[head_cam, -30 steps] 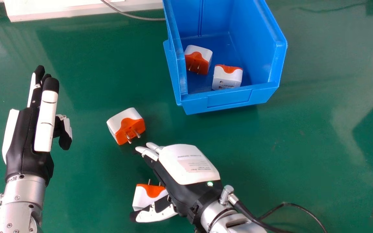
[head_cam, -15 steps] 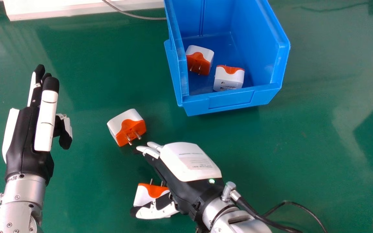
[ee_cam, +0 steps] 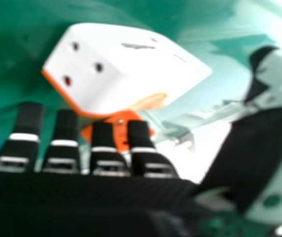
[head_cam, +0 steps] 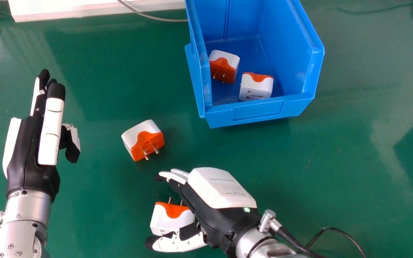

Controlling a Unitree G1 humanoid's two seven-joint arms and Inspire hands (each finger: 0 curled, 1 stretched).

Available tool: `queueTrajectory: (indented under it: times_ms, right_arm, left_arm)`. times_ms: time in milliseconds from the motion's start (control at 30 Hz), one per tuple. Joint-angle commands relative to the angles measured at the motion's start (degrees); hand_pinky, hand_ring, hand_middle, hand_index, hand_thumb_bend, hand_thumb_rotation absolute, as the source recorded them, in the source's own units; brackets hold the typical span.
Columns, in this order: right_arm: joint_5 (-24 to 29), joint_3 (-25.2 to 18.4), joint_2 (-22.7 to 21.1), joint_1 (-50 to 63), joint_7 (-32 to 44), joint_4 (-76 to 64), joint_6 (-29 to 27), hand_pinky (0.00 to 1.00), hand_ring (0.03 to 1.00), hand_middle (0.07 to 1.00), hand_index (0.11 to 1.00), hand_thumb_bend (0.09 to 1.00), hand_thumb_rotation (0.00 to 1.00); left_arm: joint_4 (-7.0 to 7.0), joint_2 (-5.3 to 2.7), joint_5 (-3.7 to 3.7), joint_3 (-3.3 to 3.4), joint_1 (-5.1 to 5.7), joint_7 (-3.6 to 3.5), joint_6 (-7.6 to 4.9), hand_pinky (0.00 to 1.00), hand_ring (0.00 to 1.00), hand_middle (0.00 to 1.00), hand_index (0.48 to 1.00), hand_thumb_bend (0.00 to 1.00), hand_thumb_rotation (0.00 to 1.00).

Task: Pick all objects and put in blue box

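Observation:
In the head view my left hand [head_cam: 27,154] is held up at the left with straight fingers. My right hand [head_cam: 221,190] is low over the table, its relaxed fingers and its thumb on either side of a white-orange adapter [head_cam: 170,219]. A second adapter [head_cam: 143,139] lies beyond its fingertips, prongs facing them. Two more adapters, one with prongs showing [head_cam: 224,66] and one [head_cam: 256,86] nearer the front wall, lie inside the blue box [head_cam: 258,110]. In the right hand view, a white adapter [ee_cam: 131,69] is beyond my right hand [ee_cam: 103,143], with an orange part close to the fingers.
A white board [head_cam: 66,10] with a grey cable [head_cam: 149,16] runs along the table's back left. The green table [head_cam: 353,143] extends to the right of the box. A black cable [head_cam: 332,229] curves beside the right wrist.
My right hand has moved a little right and nearer the robot, and its thumb now covers less of the near adapter. The left hand keeps its pose; the head view has shifted slightly.

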Motion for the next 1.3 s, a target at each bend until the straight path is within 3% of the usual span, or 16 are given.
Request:
queueTrajectory:
  times_ms: [0,133,367,433,533,733,867,1033,1233,1267]
  right_arm:
    - [-0.6,1.0,-0.2,2.3,0.9,-0.4,1.2,0.75,0.853,0.903,0.853,0.385,0.45]
    - [-0.8,1.2,-0.2,2.1,0.2,0.0,0.9,0.74,0.845,0.898,0.845,0.381,0.43]
    - [-0.9,0.3,-0.8,0.8,-1.3,1.9,-0.6,0.72,0.830,0.889,0.836,0.320,0.28]
    - [-1.2,0.3,-1.0,0.7,-1.4,2.0,-0.7,0.72,0.830,0.889,0.836,0.320,0.28]
    - [-1.7,0.4,-1.1,0.9,-1.4,1.9,-0.8,0.71,0.826,0.880,0.829,0.276,0.17]
    - [-3.0,1.2,-1.3,1.6,-0.4,0.5,-0.3,0.71,0.820,0.874,0.822,0.268,0.05]
    - [-3.7,1.0,-1.5,1.5,1.0,-1.4,-0.2,0.70,0.808,0.867,0.813,0.298,0.02]
    - [-6.2,1.1,-2.1,1.4,-0.6,-1.8,-1.0,0.62,0.743,0.806,0.757,0.355,0.00]
    - [-11.8,2.5,-2.9,-0.3,-9.9,3.4,-4.0,0.56,0.692,0.753,0.705,0.396,0.00]
    - [-12.5,2.6,-3.1,-0.6,-11.0,4.2,-4.5,0.54,0.671,0.733,0.663,0.416,0.02]
  left_arm:
    - [-0.69,0.68,0.31,0.11,-0.70,0.10,-0.04,0.00,0.00,1.00,1.000,0.74,1.00]
    - [-0.89,0.82,0.24,0.19,-0.71,-0.20,-0.01,0.00,0.00,1.00,1.000,0.74,1.00]
    - [-1.01,1.09,0.15,0.55,-0.50,-0.54,-0.29,0.00,0.00,1.00,1.000,0.72,1.00]
    - [-1.08,1.05,0.05,0.59,-0.44,-0.57,-0.35,0.00,0.00,1.00,1.000,0.72,1.00]
    - [-1.19,1.02,-0.03,0.59,-0.34,-0.55,-0.38,0.00,0.00,1.00,1.000,0.71,1.00]
    - [-1.25,0.88,-0.05,0.55,-0.50,-0.36,-0.26,0.00,0.00,1.00,1.000,0.71,1.00]
    - [-2.10,1.04,-0.47,0.80,-0.27,-0.52,0.34,0.00,0.00,1.00,1.000,0.69,1.00]
    - [-2.85,1.28,-1.17,1.33,-0.14,-0.75,1.13,0.00,0.00,1.00,1.000,0.66,1.00]
    - [-5.68,1.61,-1.41,1.87,1.04,-0.89,2.49,0.00,0.00,1.00,1.000,0.64,1.00]
    - [-6.16,1.68,-1.49,1.98,1.23,-0.93,2.77,0.00,0.00,1.00,1.000,0.63,1.00]
